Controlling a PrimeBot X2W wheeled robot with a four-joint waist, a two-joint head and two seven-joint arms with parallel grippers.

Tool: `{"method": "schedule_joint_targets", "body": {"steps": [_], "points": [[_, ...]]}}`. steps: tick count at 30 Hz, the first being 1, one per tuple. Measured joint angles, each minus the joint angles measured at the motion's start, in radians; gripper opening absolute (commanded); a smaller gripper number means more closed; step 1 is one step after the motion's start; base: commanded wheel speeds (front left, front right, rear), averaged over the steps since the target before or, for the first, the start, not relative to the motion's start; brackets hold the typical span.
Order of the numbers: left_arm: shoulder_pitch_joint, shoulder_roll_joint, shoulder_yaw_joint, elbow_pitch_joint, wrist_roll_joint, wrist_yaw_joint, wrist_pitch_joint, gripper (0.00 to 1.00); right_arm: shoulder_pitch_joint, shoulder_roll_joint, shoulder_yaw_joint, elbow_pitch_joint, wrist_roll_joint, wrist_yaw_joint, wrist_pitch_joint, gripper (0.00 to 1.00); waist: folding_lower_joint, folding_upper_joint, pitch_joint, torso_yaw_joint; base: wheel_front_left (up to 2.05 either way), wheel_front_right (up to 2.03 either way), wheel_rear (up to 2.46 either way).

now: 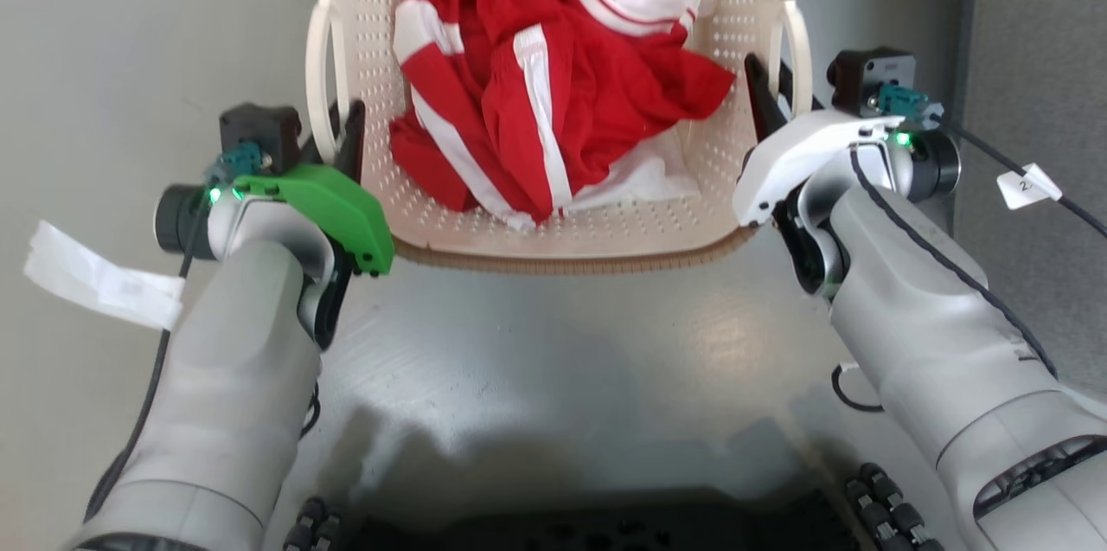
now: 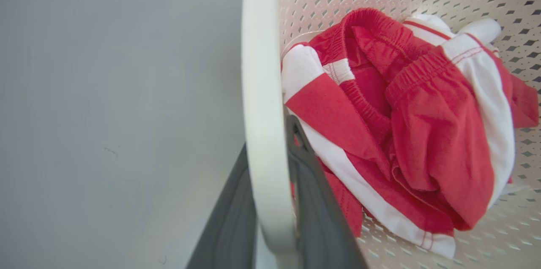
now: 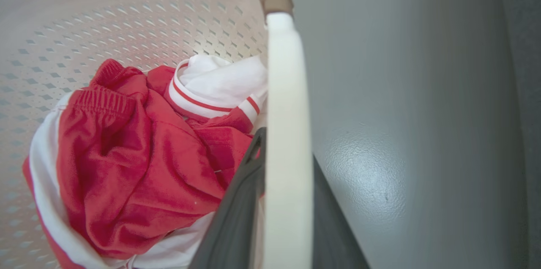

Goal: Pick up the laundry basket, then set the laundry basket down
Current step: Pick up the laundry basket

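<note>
Plastic may slip: left gripper (image 1: 344, 125) and right gripper (image 1: 766, 80) jaws each pinch a basket (image 1: 562, 228) handle. Uneven lifting spills clothes (image 1: 553, 84).

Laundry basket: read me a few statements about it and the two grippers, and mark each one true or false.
1. The laundry basket holds red and white clothing. True.
2. The left gripper has its jaws on either side of the left handle. True.
3. The right gripper hangs well clear of the basket. False: its jaws flank the right handle.
4. The basket's rim is blue. False: it is brown with a woven look.
</note>
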Motion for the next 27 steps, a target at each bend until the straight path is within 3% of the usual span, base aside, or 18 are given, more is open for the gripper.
{"method": "schedule_joint_targets", "body": {"steps": [10,27], "points": [[0.093,-0.012,-0.036,0.065,-0.046,-0.007,0.000,0.00,0.069,0.014,0.053,0.084,0.062,0.024,0.013,0.00,0.0000,0.0000,-0.120,-0.007,0.00,0.00,0.00],[0.244,-0.018,-0.099,0.152,-0.128,-0.015,0.043,0.00,0.216,0.021,0.155,0.123,0.175,0.066,0.119,0.00,0.0000,0.0000,-0.347,-0.011,0.00,0.00,0.00]]}}
